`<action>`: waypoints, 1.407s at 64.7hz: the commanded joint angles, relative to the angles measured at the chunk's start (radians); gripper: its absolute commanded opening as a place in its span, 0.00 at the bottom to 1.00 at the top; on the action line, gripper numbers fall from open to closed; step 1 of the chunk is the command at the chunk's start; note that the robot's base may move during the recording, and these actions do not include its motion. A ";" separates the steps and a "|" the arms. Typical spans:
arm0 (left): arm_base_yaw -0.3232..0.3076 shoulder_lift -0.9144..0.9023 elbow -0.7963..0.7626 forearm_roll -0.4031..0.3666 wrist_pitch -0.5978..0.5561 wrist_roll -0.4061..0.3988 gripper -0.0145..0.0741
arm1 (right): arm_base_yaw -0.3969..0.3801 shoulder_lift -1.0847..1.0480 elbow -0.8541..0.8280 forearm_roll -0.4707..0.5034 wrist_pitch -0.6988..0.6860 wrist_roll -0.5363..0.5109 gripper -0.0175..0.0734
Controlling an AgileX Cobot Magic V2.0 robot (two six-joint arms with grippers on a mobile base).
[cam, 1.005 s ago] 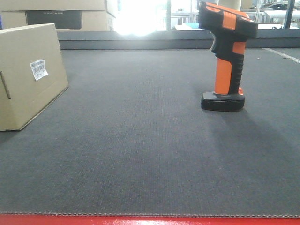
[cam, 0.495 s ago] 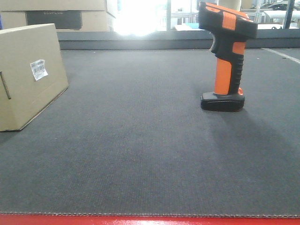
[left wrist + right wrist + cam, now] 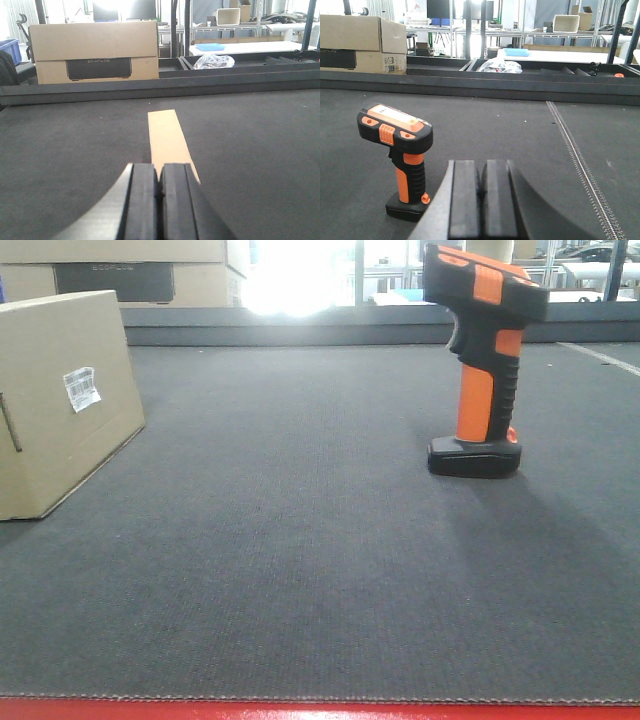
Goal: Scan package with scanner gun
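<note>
— Dark felt mat [image 3: 300,570] runs wall to wall, printed boxes [image 3: 95,57] stacked at the back. Where's everything?

— Scanner [image 3: 482,360] stands upright on its base, right of centre in the front view. Package [image 3: 60,400] sits at the left edge, white label [image 3: 82,388] facing the middle, well apart from the scanner.

— And the grippers?

— Left gripper [image 3: 160,192] and right gripper [image 3: 482,195] both have fingers pressed together, holding nothing.

— What worries you?

— The scanner looks top-heavy. A closed gripper nudging the head could topple it. And the label sits on an angled side, so a poor aim likely misses.
</note>
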 commanded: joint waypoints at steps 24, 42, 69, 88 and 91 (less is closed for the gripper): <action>-0.005 -0.004 0.005 -0.003 -0.022 -0.003 0.04 | -0.004 -0.004 0.001 -0.010 -0.012 -0.002 0.02; 0.087 -0.083 0.100 -0.003 -0.024 -0.003 0.04 | -0.004 -0.004 0.001 -0.010 -0.012 -0.002 0.02; 0.124 -0.317 0.420 -0.026 -0.157 -0.003 0.04 | -0.004 -0.004 0.001 -0.010 -0.012 -0.002 0.02; 0.124 -0.317 0.420 -0.026 -0.166 -0.003 0.04 | -0.004 -0.004 0.001 -0.010 -0.012 -0.002 0.02; 0.124 -0.317 0.420 -0.026 -0.166 -0.003 0.04 | -0.004 -0.004 0.001 -0.010 -0.012 -0.002 0.02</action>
